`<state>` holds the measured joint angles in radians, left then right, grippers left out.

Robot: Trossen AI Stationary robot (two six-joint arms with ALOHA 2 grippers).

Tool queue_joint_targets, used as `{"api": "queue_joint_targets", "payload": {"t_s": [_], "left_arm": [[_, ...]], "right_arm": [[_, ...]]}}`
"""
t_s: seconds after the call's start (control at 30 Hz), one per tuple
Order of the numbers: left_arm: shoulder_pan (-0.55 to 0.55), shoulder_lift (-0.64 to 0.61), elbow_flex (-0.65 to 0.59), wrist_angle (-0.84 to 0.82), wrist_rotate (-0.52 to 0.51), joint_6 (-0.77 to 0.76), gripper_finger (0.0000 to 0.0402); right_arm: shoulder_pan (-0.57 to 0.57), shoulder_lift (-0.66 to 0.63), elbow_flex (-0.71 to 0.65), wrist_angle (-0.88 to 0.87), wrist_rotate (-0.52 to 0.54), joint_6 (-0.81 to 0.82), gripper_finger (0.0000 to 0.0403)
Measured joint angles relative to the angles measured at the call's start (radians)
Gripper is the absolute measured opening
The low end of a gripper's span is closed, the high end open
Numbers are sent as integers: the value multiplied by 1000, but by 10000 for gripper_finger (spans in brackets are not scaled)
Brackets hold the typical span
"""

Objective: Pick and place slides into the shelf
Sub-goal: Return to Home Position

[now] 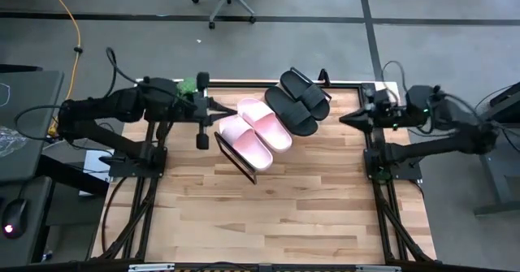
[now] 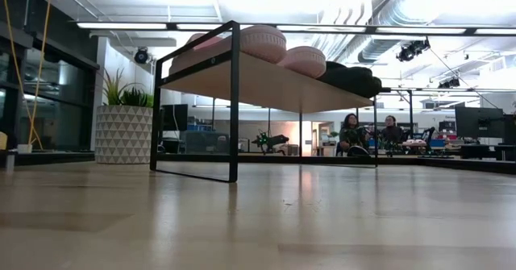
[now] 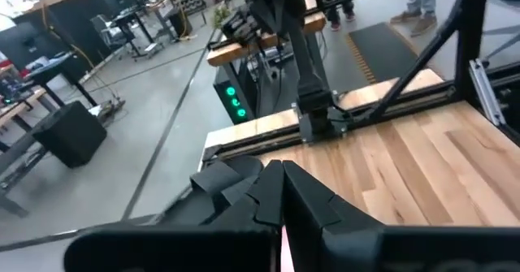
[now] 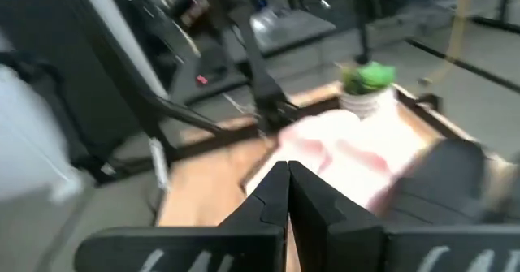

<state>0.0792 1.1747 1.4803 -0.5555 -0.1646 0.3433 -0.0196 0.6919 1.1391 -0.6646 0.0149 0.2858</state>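
- The four slides lie side by side in one row on the slanted light-wood shelf [image 2: 274, 85], a flat board in a thin black metal frame that stands at the far middle of the pale plank tabletop [image 1: 268, 215].
- The pale pink slide sandals [image 1: 253, 132] are smooth, with rounded soles and wide straps. They take the end of the row nearer my left arm.
- The matte black slide sandals [image 1: 296, 101] have the same shape. They touch the pink pair and fill the end nearer my right arm.
- From table height, the straps show as rounded humps above the board's edge, pink then black.
- My left gripper [image 1: 218, 108] hovers just beside the pink pair, fingers pressed together to a point, holding nothing.
- My right gripper [image 1: 348, 119] hangs near the black pair but apart from it, fingers likewise closed and empty.
- A green potted plant [image 1: 188, 86] stands by my left arm.
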Motion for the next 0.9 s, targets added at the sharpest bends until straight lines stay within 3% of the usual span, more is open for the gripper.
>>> {"api": "queue_joint_targets", "payload": {"t_s": [0.1, 0.23, 0.37, 0.53, 0.73, 0.9], "left_arm": [[0, -64, -125, 94, 2, 20, 0], [25, -211, -358, 267, -13, 10, 0], [75, -384, -625, 457, 45, -83, 0], [69, -578, -882, 637, 56, -137, 0], [70, -693, -1036, 712, 35, -173, 0], [71, -703, -1079, 693, 37, -171, 0]], "right_arm": [[-46, -78, -181, 196, -91, 55, 0], [-112, -168, -366, 321, -112, 150, 0], [-166, -213, -487, 438, -214, 218, 0], [-208, -236, -608, 600, -255, 230, 0], [-224, -235, -768, 866, -281, 268, 0], [-224, -235, -853, 950, -277, 299, 0]]}}
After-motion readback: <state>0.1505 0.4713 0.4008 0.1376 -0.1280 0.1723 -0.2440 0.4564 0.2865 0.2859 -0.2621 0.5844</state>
